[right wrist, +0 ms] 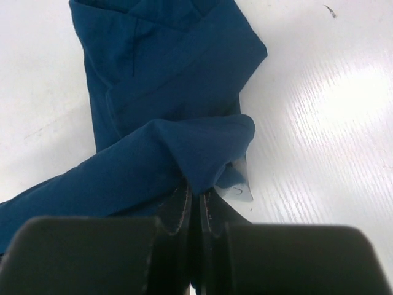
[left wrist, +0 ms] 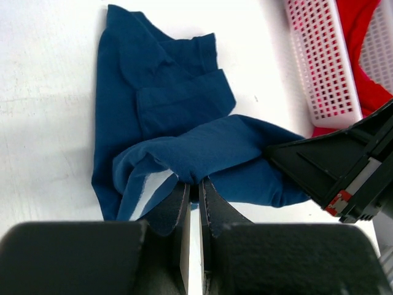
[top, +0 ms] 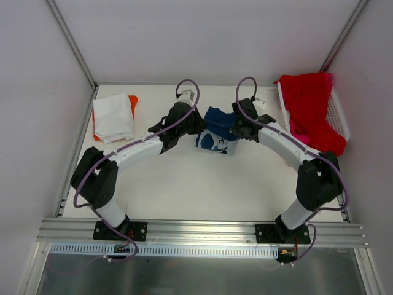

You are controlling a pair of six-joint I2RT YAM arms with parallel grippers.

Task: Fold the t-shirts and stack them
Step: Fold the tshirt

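**Both jaws clamped on the navy t-shirt [left wrist: 178,123]**

Left jaws are pressed tight on a bunched fold of it, and I can see white print peeking out just beside the pinch. Right jaws are clamped on another fold at the opposite side of the same shirt. The rest of it lies crumpled on the counter [top: 202,184], mid-width, toward the far edge.

Far left corner: white t-shirt [top: 113,117], folded, lying on top of the orange t-shirt [top: 133,100].

Far right corner: red t-shirt [top: 310,101] draped over the white mesh basket [top: 339,117], with the pink t-shirt [top: 299,130] showing beneath it.
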